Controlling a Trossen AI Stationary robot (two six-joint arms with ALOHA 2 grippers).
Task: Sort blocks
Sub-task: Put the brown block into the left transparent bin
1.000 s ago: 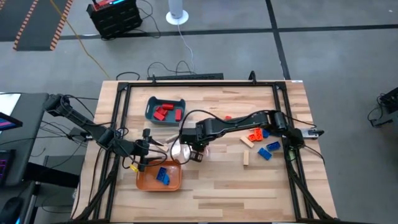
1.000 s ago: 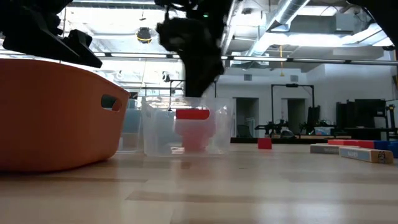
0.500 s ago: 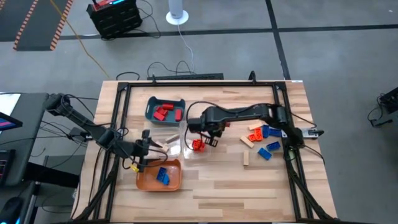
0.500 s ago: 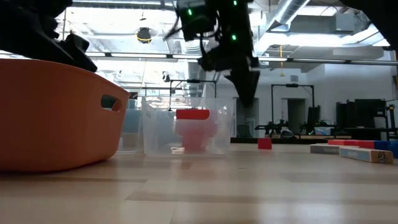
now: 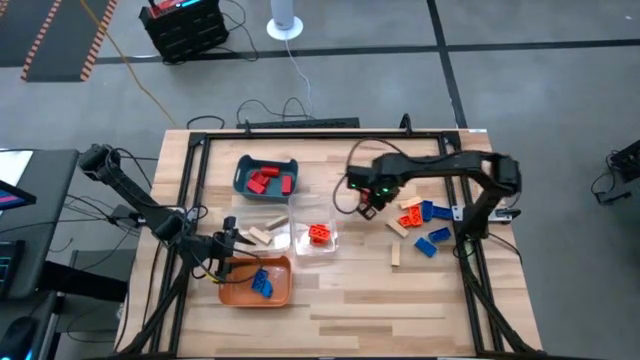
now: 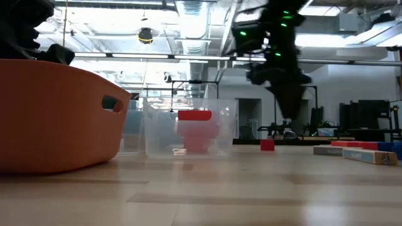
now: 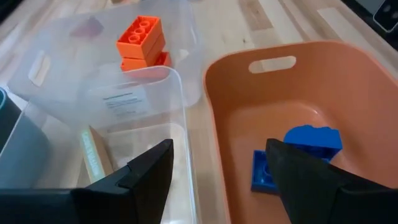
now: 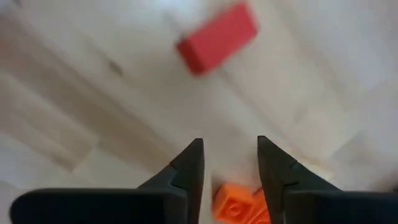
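Note:
My right gripper [image 5: 363,207] [image 8: 230,155] hangs open over bare table at the left end of the loose blocks and holds nothing. Below it on the table lie a red block [image 8: 217,37] and an orange block [image 8: 239,202]. More loose blocks, orange [image 5: 409,218], blue [image 5: 438,236] and tan [image 5: 397,229], lie to its right. My left gripper [image 5: 232,246] [image 7: 217,180] is open and hovers over the shared edge of a clear tray [image 7: 143,93] and the orange tray [image 7: 323,99]. It touches nothing. Orange blocks [image 7: 140,38] rest in the farther clear tray [image 5: 318,236].
A teal tray [image 5: 266,174] at the far left holds red blocks. The orange tray [image 5: 257,283] near the front holds blue blocks [image 7: 298,152]. Tan blocks [image 5: 262,236] lie in the left clear tray. Black frame rails run along the table's left, right and far sides.
My right gripper has swung from above the clear tray toward the table's right and far side, over to the loose blocks, rolling as it went. An orange block now shows lying in that clear tray. My left gripper has drifted slightly toward the near edge.

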